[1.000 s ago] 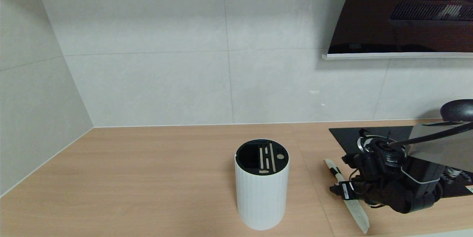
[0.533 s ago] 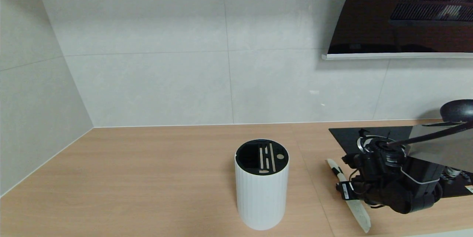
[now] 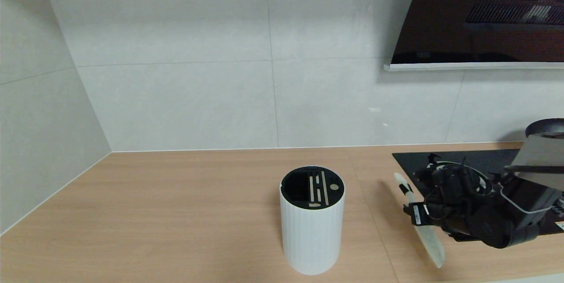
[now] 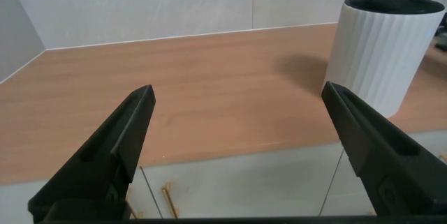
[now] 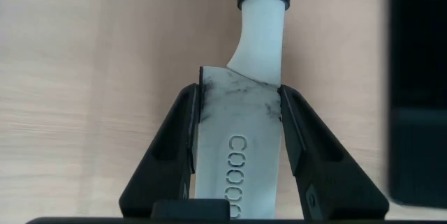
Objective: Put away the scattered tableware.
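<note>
Lifted slightly since the earlier frame, right claw (image 3: 419, 219) clamped on the white knife (image 3: 429, 244) blade above the desk (image 3: 176, 212), beside the knife holder (image 3: 312, 230); left claw (image 4: 237, 91) fingers apart.

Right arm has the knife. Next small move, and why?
Probably carry the knife to the robot's left, toward the knife block. The right gripper has its jaws shut on the blade near the handle. The knife hangs nearly flat over the counter, well apart from the block's top slots.
</note>
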`<state>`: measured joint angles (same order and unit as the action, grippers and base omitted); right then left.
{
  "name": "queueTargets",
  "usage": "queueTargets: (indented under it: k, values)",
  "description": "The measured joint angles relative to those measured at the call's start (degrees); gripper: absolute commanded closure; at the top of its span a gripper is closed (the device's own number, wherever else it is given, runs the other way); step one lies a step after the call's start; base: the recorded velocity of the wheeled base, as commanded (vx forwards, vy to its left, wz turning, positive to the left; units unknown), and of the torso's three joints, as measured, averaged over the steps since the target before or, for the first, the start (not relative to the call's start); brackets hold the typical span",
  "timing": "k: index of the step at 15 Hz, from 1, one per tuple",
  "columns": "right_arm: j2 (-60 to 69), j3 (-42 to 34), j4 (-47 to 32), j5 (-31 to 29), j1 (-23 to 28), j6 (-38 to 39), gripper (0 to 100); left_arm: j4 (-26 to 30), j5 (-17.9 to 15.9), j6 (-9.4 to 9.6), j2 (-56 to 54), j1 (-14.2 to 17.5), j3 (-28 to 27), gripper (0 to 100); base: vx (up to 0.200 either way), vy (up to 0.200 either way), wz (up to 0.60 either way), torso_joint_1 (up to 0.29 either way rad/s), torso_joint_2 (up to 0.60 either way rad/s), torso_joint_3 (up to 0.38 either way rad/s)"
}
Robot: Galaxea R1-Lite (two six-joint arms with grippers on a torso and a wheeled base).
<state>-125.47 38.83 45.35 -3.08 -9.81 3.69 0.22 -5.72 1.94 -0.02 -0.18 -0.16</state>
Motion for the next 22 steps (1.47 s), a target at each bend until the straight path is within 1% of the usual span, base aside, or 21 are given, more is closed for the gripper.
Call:
queueTargets:
  k: [4,5,6,8,10,11,13,14,15,16,17,18,19,20,21,22]
  values:
    - [12.32,-1.87,-3.91,0.0,-2.22,0.55,100,-0.15,-0.11,0.06,0.0,0.0,-0.02,0,0.0,0.0,0.0,0.0,0.0,0.0]
    - [15.13,-1.97,-4.77,0.02,-2.95,1.06,100,-0.43,-0.35,-0.11,0.0,0.0,-0.2,0,0.0,0.0,0.0,0.0,0.0,0.0]
    - [18.49,-1.95,-5.63,0.07,-3.79,1.52,100,-0.29,-1.37,-0.22,0.02,0.0,-1.02,0,0.0,0.0,0.0,0.0,0.0,0.0]
    - [25.42,0.61,-8.62,0.18,-6.3,2.11,100,1.67,-6.77,-0.39,1.43,-0.39,-5.66,0,0.0,0.0,0.0,0.0,0.0,0.0]
    - [29.6,6.38,-12.78,0.2,-9.47,2.33,100,4.64,-12.64,-0.44,6.67,-0.87,-12.79,0,0.0,0.0,0.0,0.0,0.0,0.0]
    - [31.32,9.76,-15.35,0.2,-12.2,2.4,100,5.61,-15.71,-0.44,11.15,-1.0,-16.84,0,0.0,0.0,0.0,0.0,0.0,0.0]
    - [33.85,14.42,-18.37,0.16,-17.82,2.46,100,6.64,-20.49,-0.44,21.54,-1.3,-24.2,0,0.0,0.0,0.0,0.0,0.0,0.0]
    - [34.71,15.86,-18.86,0.07,-20.47,2.49,100,6.89,-22.36,-0.52,27.81,-1.74,-27.95,0,0.0,0.0,0.0,0.0,0.0,0.0]
    - [35.3,16.48,-18.88,0.0,-22.49,2.65,100,6.45,-23.56,-1.01,33.37,-2.71,-31.06,0,0.0,0.0,0.0,0.0,0.0,0.0]
    - [35.83,16.48,-18.92,-0.11,-24.81,3.23,100,4.27,-24.6,-3.08,39.83,-4.77,-34.23,0,0.0,0.0,0.0,0.0,0.0,0.0]
    - [36.19,16.02,-18.91,-0.2,-26.73,4.22,100,0.38,-25.32,-6.14,45.61,-7.53,-36.66,0,0.0,0.0,0.0,0.0,0.0,0.0]
    - [36.41,15.71,-18.91,-0.2,-27.76,4.45,100,-3.69,-25.94,-9.76,50.6,-10.68,-38.75,0,0.0,0.0,0.0,0.0,0.0,0.0]
    - [36.57,15.6,-18.77,-0.28,-28.31,4.79,100,-7.8,-26.11,-13.43,54.85,-13.53,-40.66,0,0.0,0.0,0.0,0.0,0.0,0.0]
    - [36.52,15.85,-18.55,-0.93,-29.65,6.13,100,-13.74,-24.49,-17.77,58.54,-16.08,-41.37,0,0.0,0.0,0.0,0.0,0.0,0.0]
    - [36.33,16.38,-18.18,-2.19,-32.07,7.47,100,-19.26,-22.91,-21.75,61.93,-18.27,-41.29,0,0.0,0.0,0.0,0.0,0.0,0.0]
    - [35.85,17.04,-17.93,-4.44,-35.44,8.51,100,-25.02,-21.41,-26.65,66.1,-20.81,-40.74,0,0.0,0.0,0.0,0.0,0.0,0.0]
